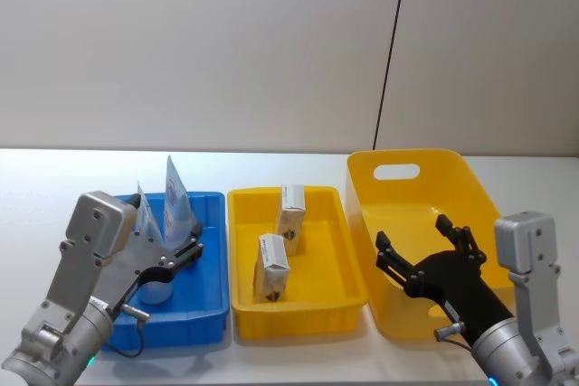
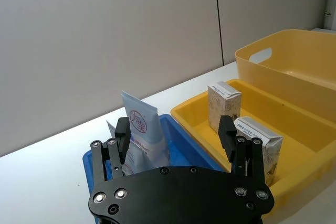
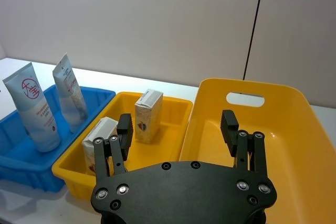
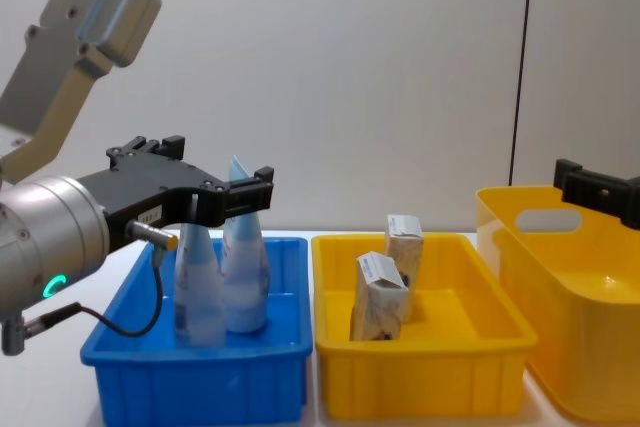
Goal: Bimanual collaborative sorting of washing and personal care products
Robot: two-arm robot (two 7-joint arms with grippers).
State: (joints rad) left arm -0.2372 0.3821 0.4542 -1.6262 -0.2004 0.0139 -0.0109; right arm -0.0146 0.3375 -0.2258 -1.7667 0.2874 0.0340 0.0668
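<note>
Blue tray (image 1: 215, 255) at 9 o'clock holds tubes (image 1: 177, 196), yellow tray (image 1: 348, 255) cartons (image 1: 271, 265), basket (image 1: 466, 183) at 3 o'clock looks bare; we judge sorting done; left gripper (image 2: 175, 129), right gripper (image 1: 413, 234) spread, empty

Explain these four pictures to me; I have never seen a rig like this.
This is a two-armed robot at a white table. One picture looks down from its head, one looks across from its chest, and two sit on the wrists, just behind the black fingers. On the table stand a blue tray with two squeeze tubes upright on their caps, a yellow tray with two cream cartons, and a big yellow basket. The left gripper hovers open by the tubes; the right gripper hovers open at the basket. Neither holds anything.
</note>
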